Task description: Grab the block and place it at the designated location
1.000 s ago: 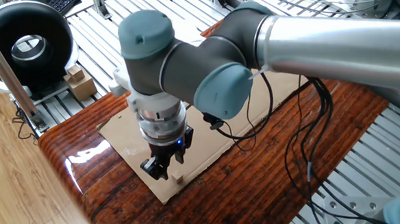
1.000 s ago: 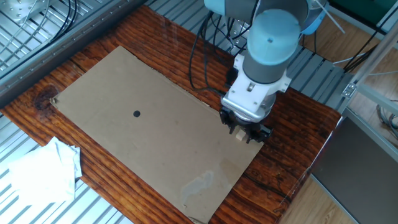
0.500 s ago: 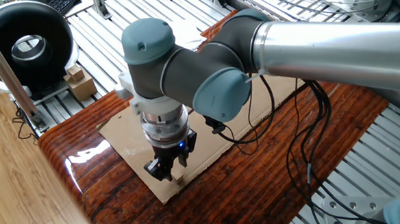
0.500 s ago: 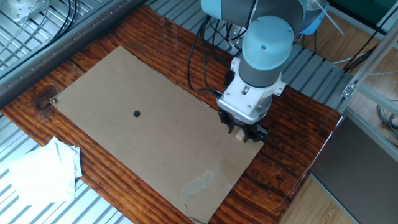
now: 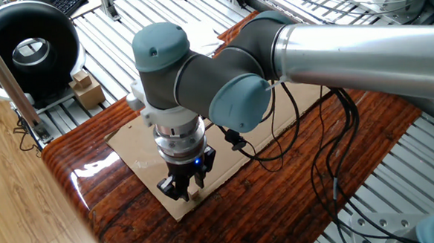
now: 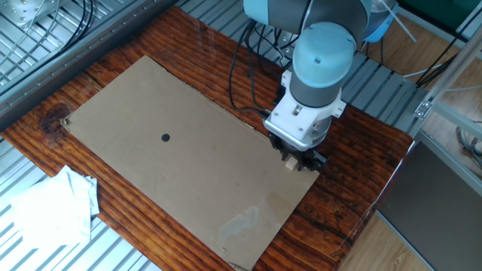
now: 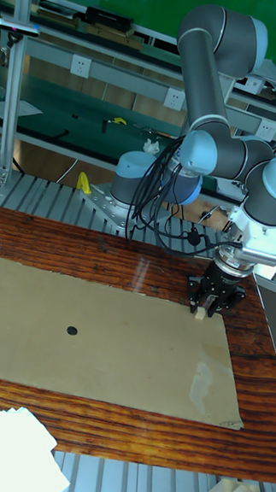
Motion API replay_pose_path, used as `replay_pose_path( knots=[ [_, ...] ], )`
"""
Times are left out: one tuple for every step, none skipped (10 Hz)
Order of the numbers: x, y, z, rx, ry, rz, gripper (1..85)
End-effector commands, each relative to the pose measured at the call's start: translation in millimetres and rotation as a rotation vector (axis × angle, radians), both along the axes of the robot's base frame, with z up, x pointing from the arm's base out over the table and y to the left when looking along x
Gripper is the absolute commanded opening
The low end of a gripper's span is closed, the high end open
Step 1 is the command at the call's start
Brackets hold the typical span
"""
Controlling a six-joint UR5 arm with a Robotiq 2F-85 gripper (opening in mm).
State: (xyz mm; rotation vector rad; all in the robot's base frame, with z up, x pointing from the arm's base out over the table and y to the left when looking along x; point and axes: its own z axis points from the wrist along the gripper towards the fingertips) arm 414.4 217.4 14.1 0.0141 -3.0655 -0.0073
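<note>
The block [image 6: 289,163] is a tiny tan cube lying near the right end of a flat cardboard sheet [image 6: 188,173]. In the tall fixed view the block [image 7: 200,313] shows at the fingertips. My gripper [image 6: 297,158] points straight down and stands low over the block, open, with its fingers on either side of it. In one fixed view the gripper [image 5: 185,189] nearly hides the block [image 5: 196,195]. The designated location [image 6: 166,137] is a dark round dot far to the left on the sheet, also seen as the dot [image 7: 71,330]. The arm hides it in one fixed view.
The sheet lies on a glossy wooden table [image 6: 339,203] ringed by metal slats. A crumpled white cloth [image 6: 49,207] lies off the sheet's corner. Black cables [image 5: 337,145] hang from the arm. A small brown box [image 5: 86,89] and a black round device [image 5: 27,49] stand off the table.
The gripper has sunk a little lower around the block and shifted slightly. The block has stayed where it was on the sheet.
</note>
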Motion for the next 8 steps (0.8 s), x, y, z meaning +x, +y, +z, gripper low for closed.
replay_pose_path(
  knots=[
    [1.9, 1.9, -0.5, 0.01, -0.002, -0.021, 40.7],
    [1.5, 2.7, -0.4, 0.013, 0.0, -0.026, 38.7],
    [1.4, 3.2, -0.4, 0.014, 0.0, -0.03, 37.0],
    [1.8, 3.3, -0.6, 0.014, -0.002, -0.032, 36.0],
    [1.7, 3.0, -0.6, 0.012, -0.002, -0.035, 33.7],
    [1.7, 3.1, -0.4, 0.012, -0.002, -0.041, 30.3],
    [1.2, 3.2, -0.1, 0.011, 0.0, -0.047, 28.0],
    [0.9, 4.3, 0.0, 0.015, 0.001, -0.058, 24.3]
  ],
)
